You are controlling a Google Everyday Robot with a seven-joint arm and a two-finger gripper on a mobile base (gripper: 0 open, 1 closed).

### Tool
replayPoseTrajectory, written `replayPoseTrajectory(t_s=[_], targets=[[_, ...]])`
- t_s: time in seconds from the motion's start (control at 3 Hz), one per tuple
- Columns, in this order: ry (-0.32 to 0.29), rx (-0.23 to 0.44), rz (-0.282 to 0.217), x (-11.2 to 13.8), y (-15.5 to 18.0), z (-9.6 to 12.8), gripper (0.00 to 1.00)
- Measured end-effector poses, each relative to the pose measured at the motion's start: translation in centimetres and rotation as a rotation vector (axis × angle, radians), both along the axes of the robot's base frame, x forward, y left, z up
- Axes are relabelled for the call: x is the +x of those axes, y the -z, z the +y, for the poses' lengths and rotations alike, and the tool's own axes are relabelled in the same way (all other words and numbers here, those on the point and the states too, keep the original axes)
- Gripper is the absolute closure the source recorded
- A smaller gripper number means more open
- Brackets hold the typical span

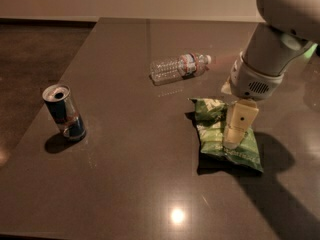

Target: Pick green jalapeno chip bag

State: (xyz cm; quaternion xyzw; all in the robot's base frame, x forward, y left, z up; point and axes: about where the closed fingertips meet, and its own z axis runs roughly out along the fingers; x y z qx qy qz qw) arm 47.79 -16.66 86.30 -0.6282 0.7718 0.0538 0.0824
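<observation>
The green jalapeno chip bag (218,134) lies flat on the dark table (125,174), right of centre. It is crinkly green foil with white lettering. My gripper (236,133) hangs from the white arm (270,54) at the upper right and points down over the middle of the bag, at or just above its surface. It hides part of the bag's right half. I cannot tell whether it touches the bag.
A clear plastic water bottle (178,67) lies on its side behind the bag. An opened blue and silver drink can (64,112) stands upright near the table's left edge. The floor drops away to the left.
</observation>
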Motion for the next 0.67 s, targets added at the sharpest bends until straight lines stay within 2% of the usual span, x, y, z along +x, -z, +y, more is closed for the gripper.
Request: replayPoseTrajectory(t_s=[0.33, 0.67], targets=[[0.003, 0.004, 0.011, -0.05, 0.38, 0.12, 0.36], [0.008, 0.016, 0.001, 0.02, -0.35, 0.27, 0.67]])
